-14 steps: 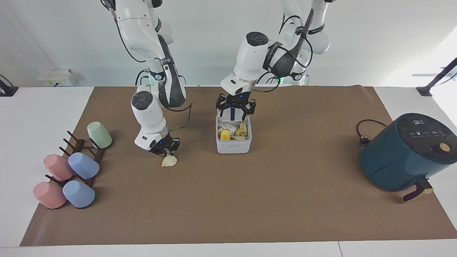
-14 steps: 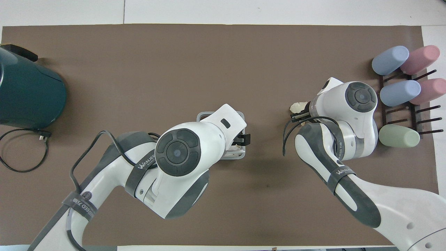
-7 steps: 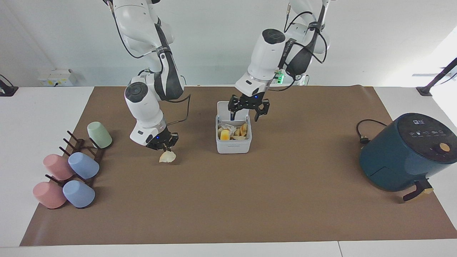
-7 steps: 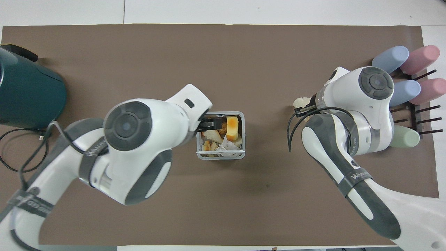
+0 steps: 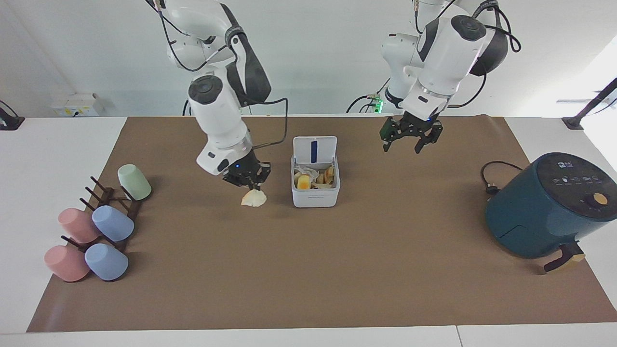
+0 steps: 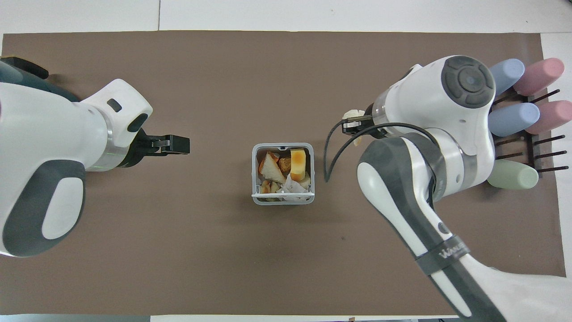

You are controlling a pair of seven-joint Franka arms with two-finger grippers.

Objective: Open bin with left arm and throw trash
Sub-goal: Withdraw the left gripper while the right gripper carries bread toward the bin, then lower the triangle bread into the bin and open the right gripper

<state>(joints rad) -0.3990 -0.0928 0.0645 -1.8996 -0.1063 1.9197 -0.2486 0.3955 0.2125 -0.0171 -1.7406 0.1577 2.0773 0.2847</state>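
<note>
trash (image 5: 253, 198) in right end effector (image 5: 249, 183)

Robot test lab, staged as a kitchen counter. White table (image 5: 62, 159) covered with a brown paper mat (image 5: 308, 270). Two white jointed robot arms (image 5: 219, 113) mounted at one edge against a bare white wall (image 5: 308, 62), cables trailing. Household props set out on the mat: teal air fryer (image 5: 547, 207) with loose power cord (image 5: 491, 178), pastel cups (image 5: 113, 224) on a dark wooden rack (image 5: 108, 197), small white bin (image 5: 315, 185) with its lid up. Power strip (image 5: 74, 105) by the wall.
</note>
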